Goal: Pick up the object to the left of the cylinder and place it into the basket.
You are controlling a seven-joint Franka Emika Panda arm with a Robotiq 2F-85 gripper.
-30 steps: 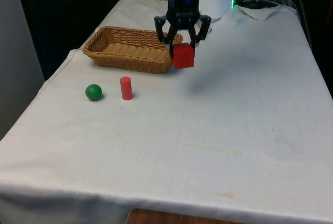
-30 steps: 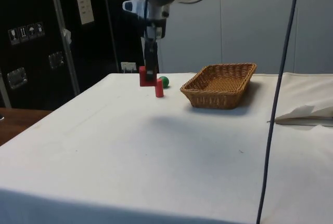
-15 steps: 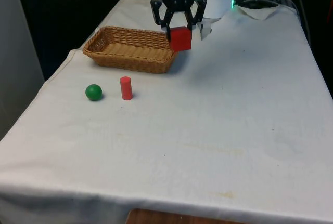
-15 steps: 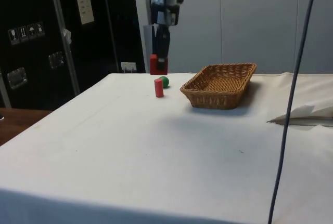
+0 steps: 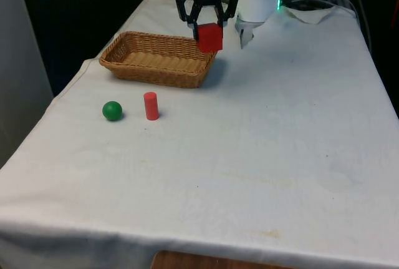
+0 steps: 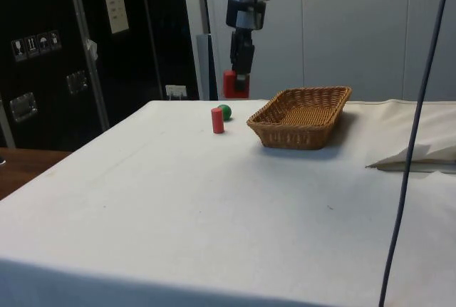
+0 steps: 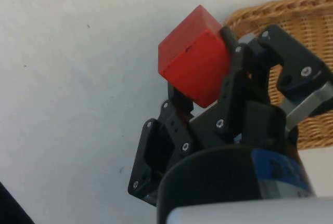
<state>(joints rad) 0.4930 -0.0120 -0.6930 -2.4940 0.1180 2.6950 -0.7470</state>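
Gripper (image 5: 209, 27) clamps a red cube (image 5: 210, 37) in the air; below it, white cloth (image 5: 262, 144) and the basket (image 5: 156, 58) rim

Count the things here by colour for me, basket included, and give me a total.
Red: 2, the cube held in the hand and the cylinder on the cloth
Green: 1, the ball
Tan: 1, the basket
Total: 4
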